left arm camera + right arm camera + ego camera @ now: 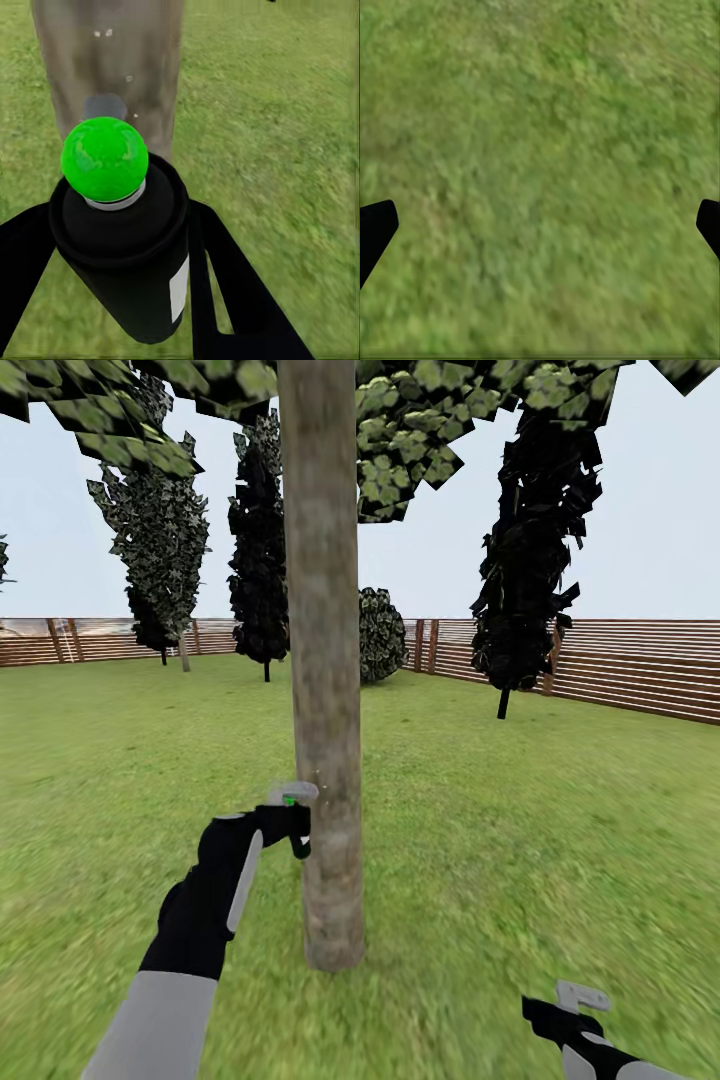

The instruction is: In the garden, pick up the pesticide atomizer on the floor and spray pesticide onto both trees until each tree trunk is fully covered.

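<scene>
From the head, the left gripper (290,825) pinches the spray bottle (292,796) just beside the trunk (325,760). Its wrist camera shows the bottle (127,247) aimed at speckled bark (112,67): spraying underway, more coverage probably needed. The right gripper's fingers (375,229) are spread over the grass (540,150).

Green-dotted atomizer (124,255) beside tree trunk (325,710)

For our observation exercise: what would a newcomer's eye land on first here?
The straight grey-brown mottled tree trunk rising mid-lawn at centre. Right beside it, the left gripper holds a dark atomizer bottle with a bright green dot. The right gripper hangs open over green grass.
</scene>
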